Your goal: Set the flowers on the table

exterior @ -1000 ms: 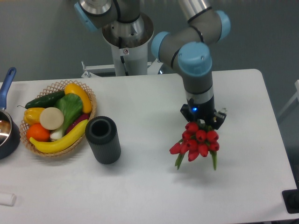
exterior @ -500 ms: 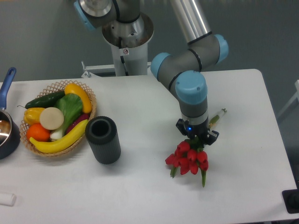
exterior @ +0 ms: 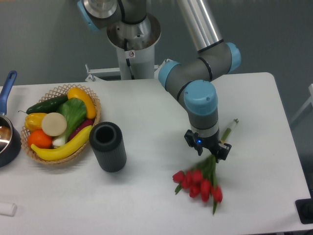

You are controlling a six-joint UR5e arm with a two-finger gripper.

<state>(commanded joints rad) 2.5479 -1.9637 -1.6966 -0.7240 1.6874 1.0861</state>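
The flowers (exterior: 198,182) are a bunch of red tulips with green leaves. They hang low over the white table (exterior: 146,196) at the front right, heads toward the camera. The bound green stems run up under my wrist, and their end (exterior: 231,127) sticks out behind it. My gripper (exterior: 207,147) points down over the stems just behind the flower heads and has opened around them. The black fingers show below the wrist. I cannot tell whether the heads touch the tabletop.
A black cylinder vase (exterior: 108,146) stands upright left of the flowers. A wicker basket (exterior: 59,91) of fruit and vegetables sits at the left. A dark pan with a blue handle (exterior: 7,133) is at the left edge. A small white object (exterior: 7,209) lies at the front left.
My gripper has moved down and toward the front of the table with the flowers. The bunch has tipped from hanging under the gripper to lying nearly flat, heads forward.
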